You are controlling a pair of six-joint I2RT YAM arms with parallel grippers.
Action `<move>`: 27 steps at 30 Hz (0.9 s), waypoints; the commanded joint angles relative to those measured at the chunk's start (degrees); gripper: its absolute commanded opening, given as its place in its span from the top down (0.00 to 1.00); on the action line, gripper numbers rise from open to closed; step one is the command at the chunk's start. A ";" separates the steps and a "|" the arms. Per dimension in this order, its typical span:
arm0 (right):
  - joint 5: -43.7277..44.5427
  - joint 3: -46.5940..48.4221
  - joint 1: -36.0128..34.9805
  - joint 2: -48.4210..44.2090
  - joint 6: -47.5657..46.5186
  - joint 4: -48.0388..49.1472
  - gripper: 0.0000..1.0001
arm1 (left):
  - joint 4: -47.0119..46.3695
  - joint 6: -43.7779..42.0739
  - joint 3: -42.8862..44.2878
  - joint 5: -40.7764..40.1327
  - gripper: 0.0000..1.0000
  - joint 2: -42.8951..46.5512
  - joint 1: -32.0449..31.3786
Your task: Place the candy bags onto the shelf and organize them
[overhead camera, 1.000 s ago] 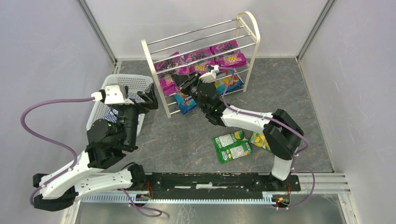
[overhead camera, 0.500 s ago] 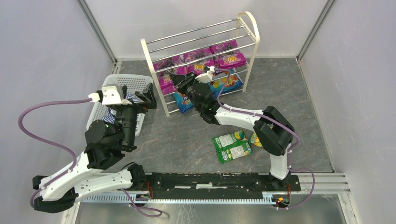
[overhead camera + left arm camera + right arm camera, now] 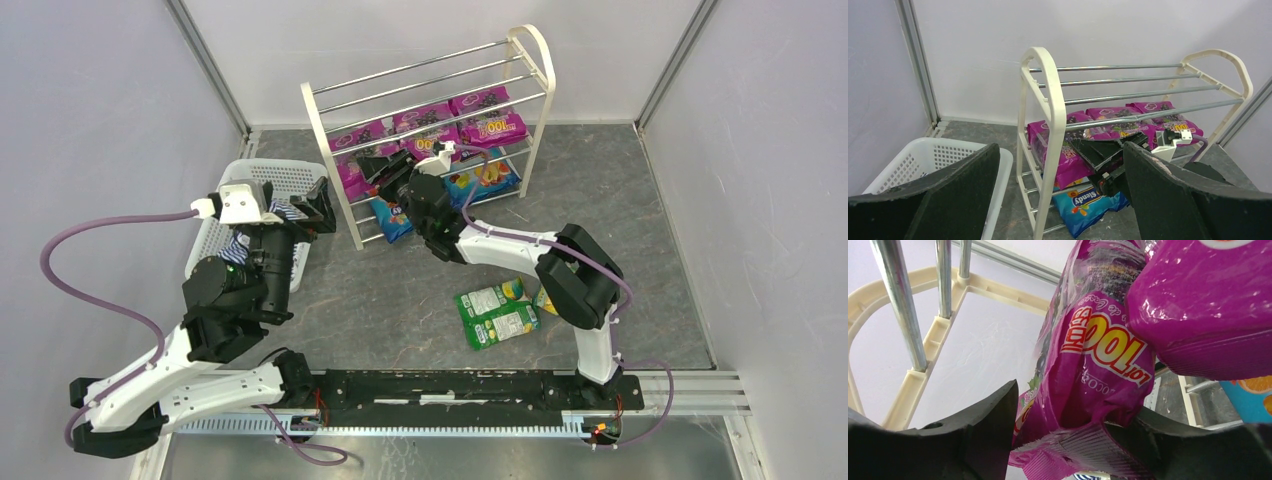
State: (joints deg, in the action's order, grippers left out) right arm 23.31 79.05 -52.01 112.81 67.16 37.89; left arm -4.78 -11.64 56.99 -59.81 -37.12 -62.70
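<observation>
Magenta candy bags [image 3: 432,132] lie in a row on a middle tier of the shelf [image 3: 330,160]. One magenta bag [image 3: 1088,370] hangs at the shelf's left end, down between the right tool's fingers [image 3: 973,435]. Right tool [image 3: 385,163] reaches into the shelf front, fingers spread with the bag's bottom seal between them; can't tell if they pinch it or not. Two blue bags [image 3: 480,180] sit on the tier below the magenta row, one [image 3: 392,220] sticking out of the shelf front. Two green-yellow bags [image 3: 497,312] lie flat on the worktop [image 3: 400,290], well in front of the shelf to its right. Left tool [image 3: 316,212] hangs just left of the shelf over the white basket [image 3: 290,172], fingers wide apart, nothing between them.
</observation>
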 commanded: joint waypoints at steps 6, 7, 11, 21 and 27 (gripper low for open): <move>-7.96 -2.19 -1.17 -4.50 3.55 0.75 0.30 | -0.24 1.38 0.57 1.33 0.02 -0.86 1.10; -8.08 -2.56 -1.36 -4.70 3.59 1.00 0.30 | -0.16 1.46 0.57 1.36 0.02 -0.91 1.24; -7.43 -3.07 -1.65 -4.41 3.74 1.81 0.34 | -0.06 1.61 0.49 1.36 0.02 -1.09 1.50; -1.98 -2.08 -1.37 -3.30 2.11 7.67 0.57 | 0.38 2.04 0.66 1.83 0.02 -2.05 1.71; -1.67 0.24 -0.75 -1.68 1.58 9.00 0.64 | 0.58 2.33 0.66 2.09 0.02 -1.90 1.76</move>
State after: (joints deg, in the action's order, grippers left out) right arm 20.49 75.55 -52.86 111.13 69.56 39.62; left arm -3.49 -11.57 56.99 -58.92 -38.92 -61.34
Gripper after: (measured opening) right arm 0.387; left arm 0.985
